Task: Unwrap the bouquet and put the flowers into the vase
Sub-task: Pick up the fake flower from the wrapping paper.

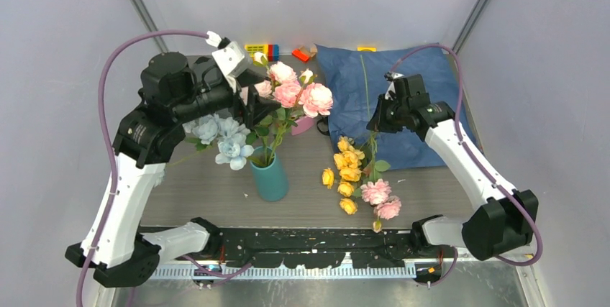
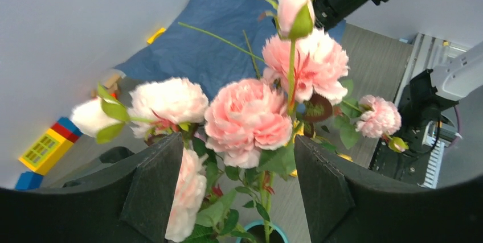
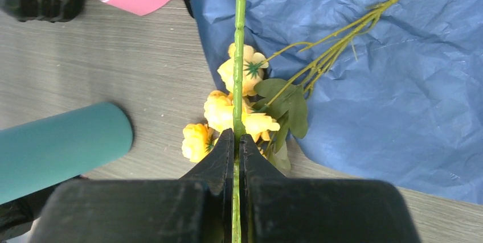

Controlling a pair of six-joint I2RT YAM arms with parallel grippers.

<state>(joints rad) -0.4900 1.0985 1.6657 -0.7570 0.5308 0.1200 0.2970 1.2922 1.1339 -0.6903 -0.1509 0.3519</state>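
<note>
Standing in the vase (image 1: pixel 270 174), pink flowers (image 1: pixel 295 95) are in front of the wide-open jaws of the left gripper (image 2: pixel 238 163) above it. Right of the vase, a green stem (image 3: pixel 240 55) is pinched by the closed right gripper (image 3: pixel 238 140), yellow flowers (image 1: pixel 347 167) lie on the table (image 1: pixel 208 195), and blue paper (image 1: pixel 417 141) is spread farther right.

Vase (image 1: pixel 269 175) left of flowers (image 1: pixel 349 165), wrap (image 1: pixel 421 91) behind.

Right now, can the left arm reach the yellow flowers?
Probably not easily: its pincer is by the pink flowers in the vase, and the right pincer, gripping a stem, hangs right by the yellow flowers.
</note>
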